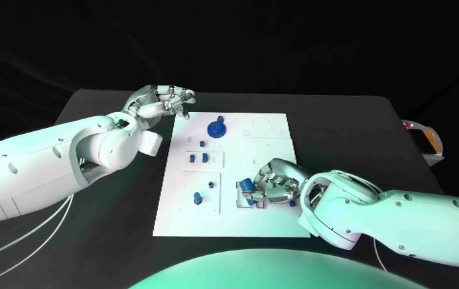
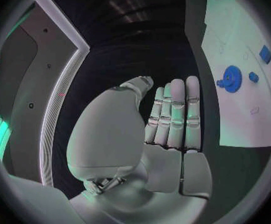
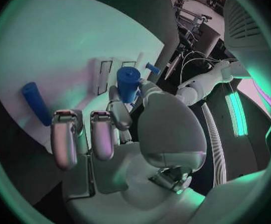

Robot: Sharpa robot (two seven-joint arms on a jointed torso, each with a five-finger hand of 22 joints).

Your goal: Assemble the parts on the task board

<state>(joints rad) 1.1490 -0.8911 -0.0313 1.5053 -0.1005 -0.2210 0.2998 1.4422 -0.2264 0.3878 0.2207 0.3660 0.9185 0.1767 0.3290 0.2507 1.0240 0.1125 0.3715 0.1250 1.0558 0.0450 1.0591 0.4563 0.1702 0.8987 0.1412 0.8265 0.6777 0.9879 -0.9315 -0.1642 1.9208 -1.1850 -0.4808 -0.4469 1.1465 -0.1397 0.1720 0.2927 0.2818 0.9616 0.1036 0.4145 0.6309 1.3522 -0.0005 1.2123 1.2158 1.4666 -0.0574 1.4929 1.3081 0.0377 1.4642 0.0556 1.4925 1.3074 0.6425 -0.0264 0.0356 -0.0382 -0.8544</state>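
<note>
The white task board (image 1: 268,163) lies in the middle of the black table. My right hand (image 1: 275,183) rests over its near right part and pinches a blue cylinder (image 1: 247,185) between thumb and a finger; the right wrist view shows this cylinder (image 3: 127,83) tipped just above the board. A blue peg (image 3: 35,103) lies on the board beside my fingers. A blue gear (image 1: 217,128) sits on the board's far left part. My left hand (image 1: 162,102) hovers off the board's far left corner, fingers (image 2: 176,114) partly curled and holding nothing.
Several small blue parts (image 1: 196,158) stand in the board's left column, with another (image 1: 198,198) nearer me. A grey and orange object (image 1: 428,138) sits at the table's right edge. Bare black table (image 1: 354,123) surrounds the board.
</note>
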